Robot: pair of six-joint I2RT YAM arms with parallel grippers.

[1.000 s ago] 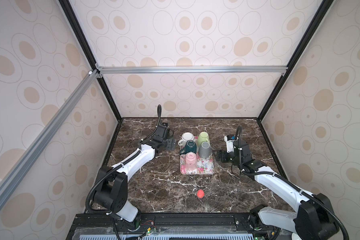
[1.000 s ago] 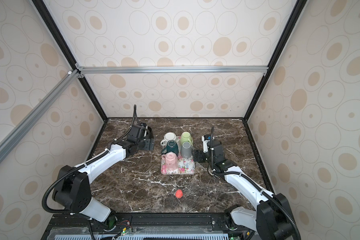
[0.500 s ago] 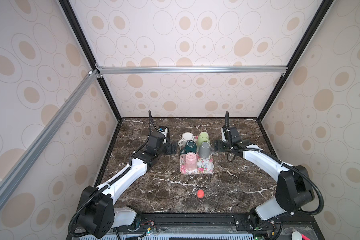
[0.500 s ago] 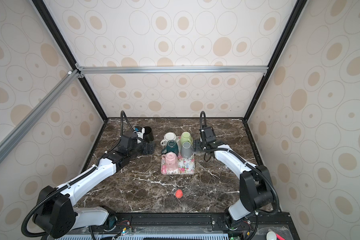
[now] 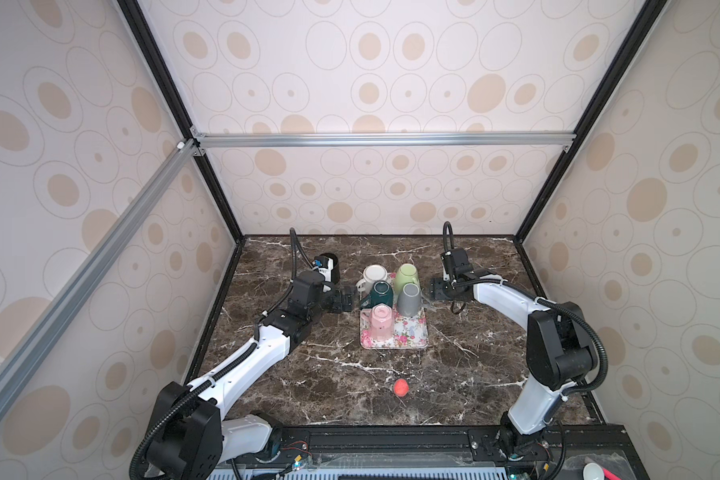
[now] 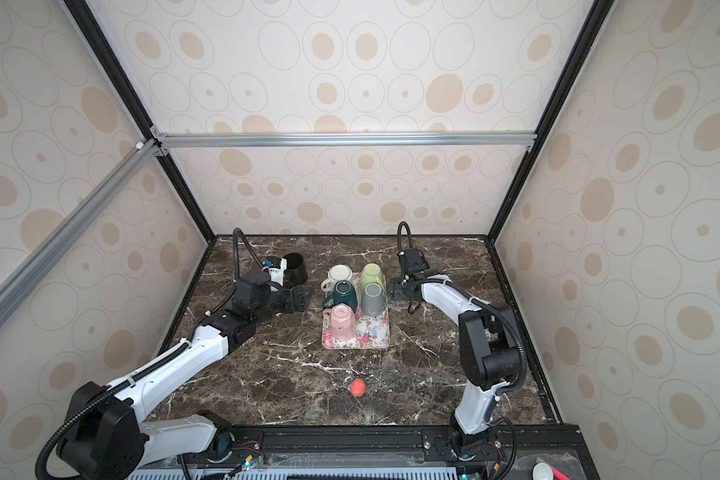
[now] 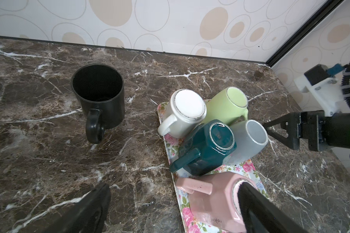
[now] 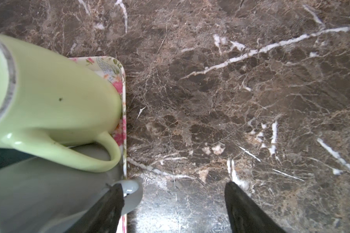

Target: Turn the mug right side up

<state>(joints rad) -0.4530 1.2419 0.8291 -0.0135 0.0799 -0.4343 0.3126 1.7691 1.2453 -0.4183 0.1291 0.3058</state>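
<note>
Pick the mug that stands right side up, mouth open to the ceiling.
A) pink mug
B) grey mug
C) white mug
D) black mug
D: the black mug stands off the tray with its dark opening facing up, while the white mug, pink mug and grey mug sit bottom up on the tray.

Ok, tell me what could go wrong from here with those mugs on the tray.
1. The right gripper stands open with one finger at the handle of the grey mug, by the tray edge; a grip on the handle alone may let the mug swing or slip when turned.
2. The green mug and teal mug crowd the grey one; lifting it may tip them.
3. The open left gripper sits close to the pink mug; a careless move could knock it.
</note>
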